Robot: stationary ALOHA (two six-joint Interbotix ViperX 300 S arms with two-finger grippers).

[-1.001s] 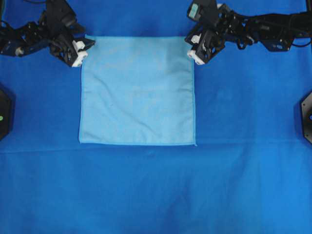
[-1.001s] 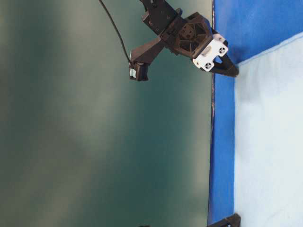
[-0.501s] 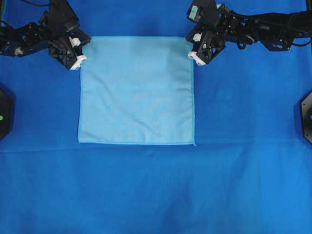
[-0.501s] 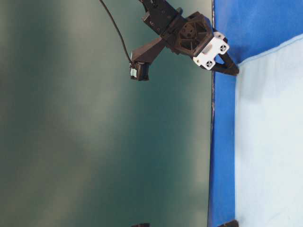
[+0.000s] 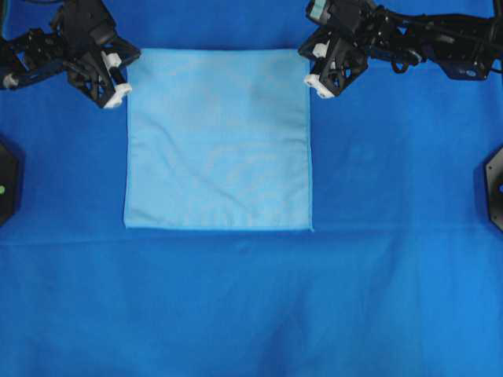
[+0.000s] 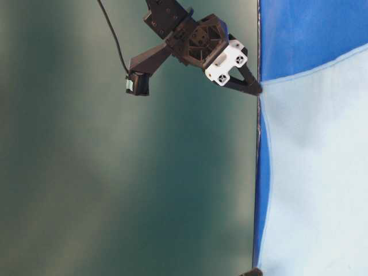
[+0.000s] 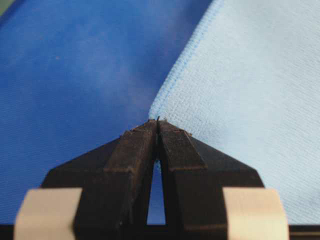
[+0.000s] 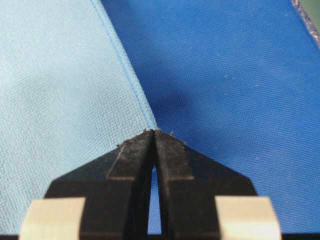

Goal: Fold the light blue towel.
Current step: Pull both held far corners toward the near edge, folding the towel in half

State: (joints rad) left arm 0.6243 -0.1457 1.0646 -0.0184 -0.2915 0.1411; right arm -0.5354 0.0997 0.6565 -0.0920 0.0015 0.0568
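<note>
Both tools have just clamped — left tool [image 7: 158,125] and right tool [image 8: 154,134] each pinch a far corner of the light blue towel [image 5: 218,141]. Corners lifting off the desk [image 5: 251,306] — the fold looks underway.

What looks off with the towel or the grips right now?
Nothing stands out. The light blue towel lies square, only faintly creased, on the table covering. The left pincer and right pincer are each shut on a far corner.
</note>
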